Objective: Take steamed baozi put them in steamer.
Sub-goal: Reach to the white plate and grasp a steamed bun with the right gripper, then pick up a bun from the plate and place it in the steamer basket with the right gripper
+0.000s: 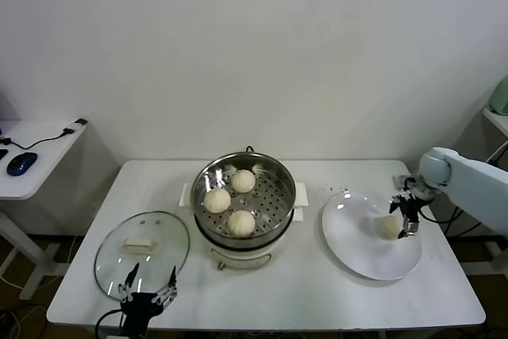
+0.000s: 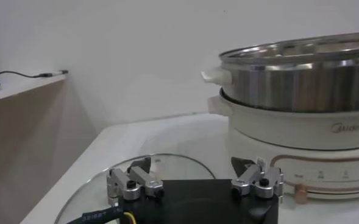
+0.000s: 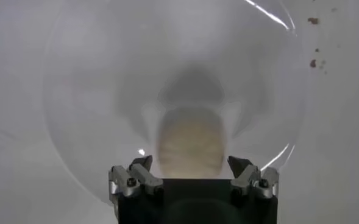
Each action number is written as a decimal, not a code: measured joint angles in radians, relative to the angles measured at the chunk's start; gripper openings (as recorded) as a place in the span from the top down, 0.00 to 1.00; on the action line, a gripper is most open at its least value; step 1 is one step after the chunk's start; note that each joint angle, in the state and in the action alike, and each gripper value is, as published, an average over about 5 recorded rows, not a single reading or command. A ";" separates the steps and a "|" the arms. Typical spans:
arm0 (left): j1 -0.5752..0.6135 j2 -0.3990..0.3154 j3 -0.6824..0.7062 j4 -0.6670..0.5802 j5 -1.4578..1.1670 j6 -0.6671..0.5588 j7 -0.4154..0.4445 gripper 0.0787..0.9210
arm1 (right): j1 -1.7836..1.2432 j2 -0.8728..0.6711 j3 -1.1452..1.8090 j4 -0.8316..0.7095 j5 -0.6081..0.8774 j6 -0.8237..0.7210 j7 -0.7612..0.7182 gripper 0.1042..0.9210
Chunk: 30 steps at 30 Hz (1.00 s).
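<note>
Two spread fingers of your right gripper [image 3: 191, 176] stood either side of the last steamed baozi [image 1: 388, 227], not yet clamped on it, on the white plate [image 1: 353, 248] to the right of the steamer [image 1: 243, 201]. Three buns [image 1: 242, 222] already sat on its perforated tray. Your left gripper [image 1: 148, 285] hung released over the near edge of the glass lid [image 1: 143, 253], idle. If you closed off-centre, the soft dough could dent or roll across the plate. On the carry, the steamer's raised rim could catch a low bun. Open tray room lay on the right side, and the table [image 1: 317, 299] between plate and pot was bare.
</note>
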 measured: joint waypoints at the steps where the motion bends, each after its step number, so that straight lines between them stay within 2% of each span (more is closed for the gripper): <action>1: 0.000 0.000 0.000 0.000 0.000 0.000 0.000 0.12 | -0.003 0.001 0.004 -0.001 -0.003 0.000 0.002 0.14; 8: 0.001 0.001 0.001 -0.003 0.000 0.001 -0.002 0.12 | -0.011 -0.005 0.024 0.006 -0.006 -0.002 0.010 0.29; 16: 0.010 0.002 0.008 -0.012 0.007 0.000 -0.004 0.12 | 0.076 -0.038 -0.029 0.082 0.046 -0.016 -0.001 0.31; 22: 0.013 0.004 0.013 -0.018 0.011 0.002 -0.004 0.12 | 0.311 -0.024 -0.196 0.203 0.195 -0.053 -0.009 0.31; 30: 0.009 0.015 0.010 -0.030 0.006 0.008 -0.003 0.12 | 0.664 0.081 -0.378 0.392 0.474 -0.141 0.003 0.31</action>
